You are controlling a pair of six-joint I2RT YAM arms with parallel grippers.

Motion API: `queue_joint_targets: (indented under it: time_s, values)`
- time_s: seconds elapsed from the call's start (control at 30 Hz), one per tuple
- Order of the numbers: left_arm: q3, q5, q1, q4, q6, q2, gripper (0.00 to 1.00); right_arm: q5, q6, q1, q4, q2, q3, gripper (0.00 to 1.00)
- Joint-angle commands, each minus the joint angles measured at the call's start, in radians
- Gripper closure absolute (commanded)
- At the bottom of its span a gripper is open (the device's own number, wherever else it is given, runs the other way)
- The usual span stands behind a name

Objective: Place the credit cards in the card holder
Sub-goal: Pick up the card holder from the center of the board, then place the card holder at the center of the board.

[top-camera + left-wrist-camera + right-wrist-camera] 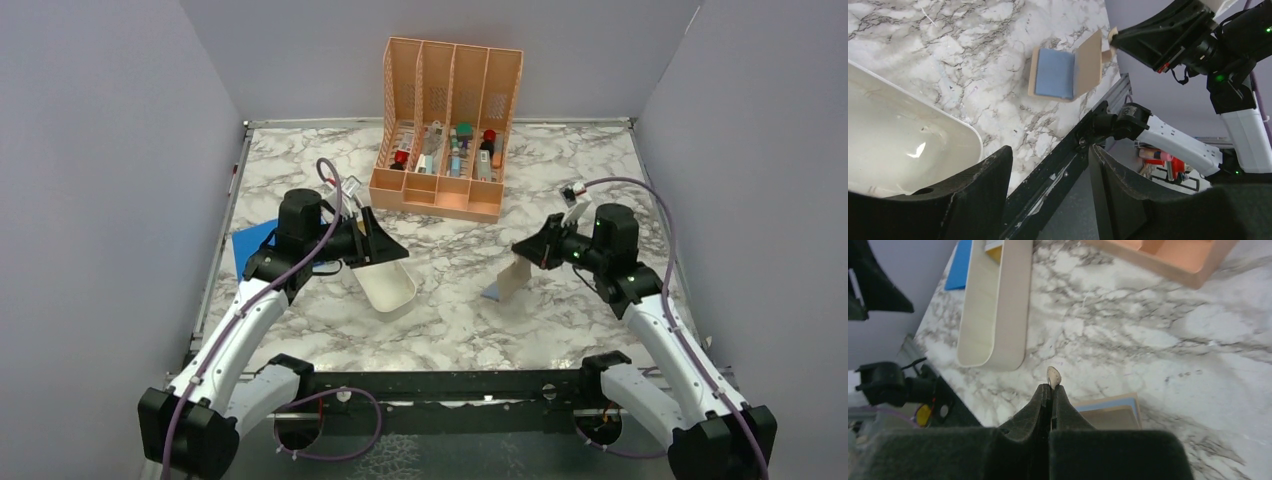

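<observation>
- Marble-patterned white and grey tabletop [450,320] carries everything but the card holder, with the two arms working well apart on it.
- Far edge: the orange slotted plastic rack [445,130], with small bottles and tubes standing in its compartments. It looks to have no part in this job.
- Left edge: a large blue flat sheet [252,245], partly hidden behind the left arm.
- Just beside it sits the white oblong plastic tray [395,300]. The right wrist view shows a gold-yellow credit card [993,253] at one end, and the stretch seen from the left wrist is bare.
- Over that tray hovers the left gripper [1048,150], jaws spread, nothing between them.
- Right of the middle, the small tan folding card holder [1068,72] hangs open in the air with a blue credit card [1054,73] on its inner face. I can't tell whether it is tucked into a sleeve or only resting there.
- Up top, the right gripper [1052,389] is clenched on the holder's pale snap tab [1053,376], keeping the holder raised.
- Trouble ahead, as I read it: that hold is on a small tab only. If it slips, the whole holder drops to the table. Move too fast and the light holder may swing, spilling the blue card.
- The yellow card lies flat and close to the tray wall, so spread fingers could skid off it or shove the tray instead.
</observation>
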Motion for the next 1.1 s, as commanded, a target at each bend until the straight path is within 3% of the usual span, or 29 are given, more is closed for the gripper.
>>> queue_joint_targets:
  time_s: [0.0, 0.27, 0.4, 0.57, 0.83, 1.07]
  values:
    - [0.008, 0.038, -0.008, 0.002, 0.056, 0.078, 0.4, -0.263, 0.057, 0.018, 0.209, 0.038, -0.087, 0.99]
    - [0.012, -0.048, -0.076, 0.007, 0.077, 0.142, 0.44, -0.298, 0.089, 0.113, 0.431, 0.129, -0.139, 0.99]
    - [0.018, -0.086, -0.094, 0.009, 0.078, 0.173, 0.47, -0.283, 0.1, 0.21, 0.541, 0.233, -0.097, 0.99]
    - [0.006, -0.12, -0.099, 0.023, 0.066, 0.18, 0.51, -0.291, 0.095, 0.242, 0.64, 0.323, -0.045, 0.99]
    - [-0.003, -0.126, -0.126, 0.058, 0.071, 0.219, 0.53, -0.104, -0.078, 0.242, 0.417, 0.341, -0.12, 0.85]
    - [0.002, -0.14, -0.133, 0.065, 0.094, 0.251, 0.54, 0.124, -0.007, 0.242, 0.142, 0.321, -0.08, 0.69]
